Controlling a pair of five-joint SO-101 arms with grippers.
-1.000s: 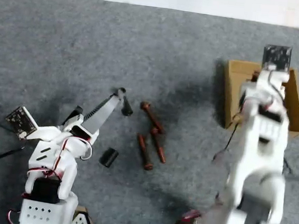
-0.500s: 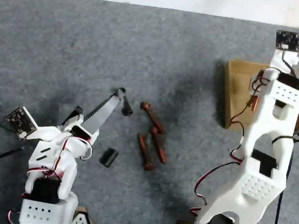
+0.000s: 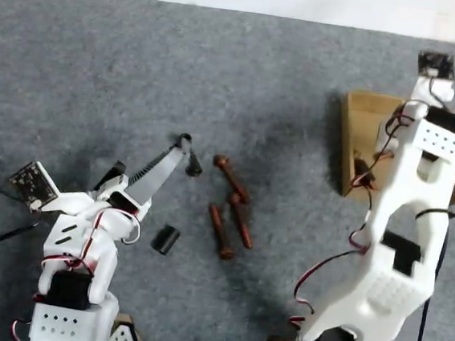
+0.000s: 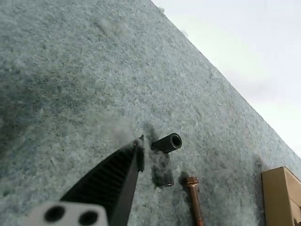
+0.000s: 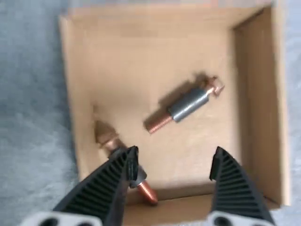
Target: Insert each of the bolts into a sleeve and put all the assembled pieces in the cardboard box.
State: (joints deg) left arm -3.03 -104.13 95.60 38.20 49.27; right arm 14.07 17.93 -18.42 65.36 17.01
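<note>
Overhead, the grey felt table [image 3: 77,59] carried a cardboard box [image 3: 360,119] toward its far right corner. The right gripper [image 5: 174,151] hung over the box, jaws wide and empty. Inside lay an assembled piece [image 5: 186,104] mid-floor and a second piece [image 5: 104,133] by one wall (a finger hid its middle). Three bolts [image 3: 232,179] lay bare at the table's centre. The left gripper [image 3: 154,162], jaws spread, had one tip just beside two sleeves [image 3: 192,165]. The third sleeve [image 3: 166,239] lay nearer that arm's base.
</note>
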